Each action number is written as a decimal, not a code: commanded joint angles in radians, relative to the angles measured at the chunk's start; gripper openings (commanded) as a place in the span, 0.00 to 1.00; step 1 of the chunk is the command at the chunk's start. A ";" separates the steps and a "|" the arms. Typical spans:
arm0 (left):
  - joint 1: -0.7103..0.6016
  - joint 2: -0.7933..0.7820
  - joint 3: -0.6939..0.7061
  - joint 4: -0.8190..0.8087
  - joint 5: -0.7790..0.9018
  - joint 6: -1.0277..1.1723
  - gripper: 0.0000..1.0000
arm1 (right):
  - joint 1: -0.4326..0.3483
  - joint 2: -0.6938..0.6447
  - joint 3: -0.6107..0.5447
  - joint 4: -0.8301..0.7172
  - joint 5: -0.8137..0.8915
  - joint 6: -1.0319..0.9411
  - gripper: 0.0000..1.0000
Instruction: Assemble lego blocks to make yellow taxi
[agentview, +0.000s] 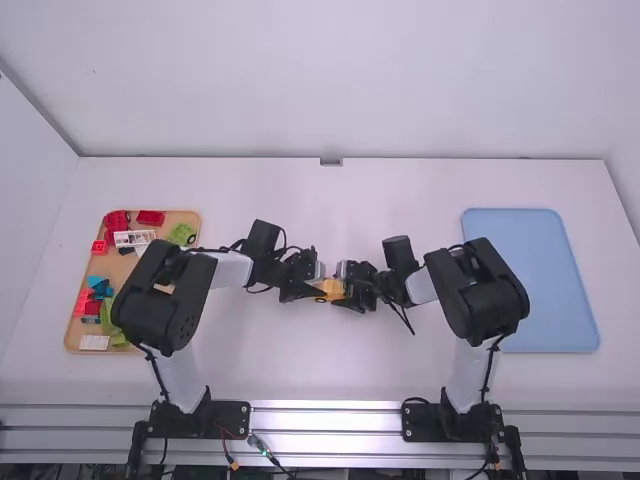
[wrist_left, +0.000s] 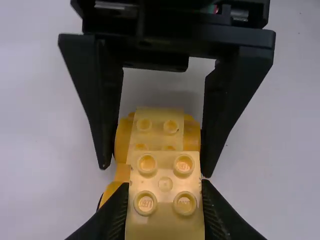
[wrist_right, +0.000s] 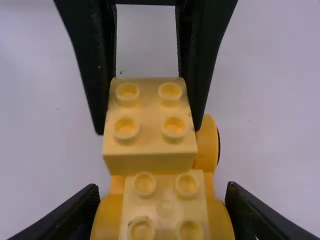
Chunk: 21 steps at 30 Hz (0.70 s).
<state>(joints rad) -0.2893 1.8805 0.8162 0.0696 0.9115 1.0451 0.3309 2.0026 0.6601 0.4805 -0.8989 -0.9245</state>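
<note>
- High view: my left pincer (agentview: 314, 290) and right pincer (agentview: 350, 288) meet mid-picture at the yellow taxi (agentview: 333, 288).
- My left is closed on a yellow block (wrist_right: 149, 155); my right, fingers wider apart, is still open around the taxi's rounded sides.
- Tan tray (agentview: 72, 335), at left: red (agentview: 151, 217), green (agentview: 182, 234), white and blue pieces.
- Blue tray (agentview: 530, 280) at right.

Passage could be made over the worktop (agentview: 330, 200) beyond both arms, or between their bases. The middle is blocked by the left gripper (agentview: 313, 291) and the right gripper (agentview: 349, 291), brought together around the yellow blocks (wrist_right: 150, 150).
</note>
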 joint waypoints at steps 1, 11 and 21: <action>-0.005 -0.019 -0.008 -0.013 -0.038 0.010 0.13 | 0.004 0.019 0.014 -0.018 -0.014 -0.026 0.66; 0.000 -0.020 0.003 -0.011 -0.041 0.006 0.12 | 0.002 0.019 0.014 -0.046 0.011 -0.047 0.80; 0.006 -0.020 0.010 -0.033 -0.060 0.026 0.10 | -0.010 0.019 0.014 -0.047 0.031 -0.046 0.52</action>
<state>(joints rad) -0.2909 1.8797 0.8200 0.0536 0.9035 1.0489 0.3260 2.0026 0.6613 0.4362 -0.8722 -0.9707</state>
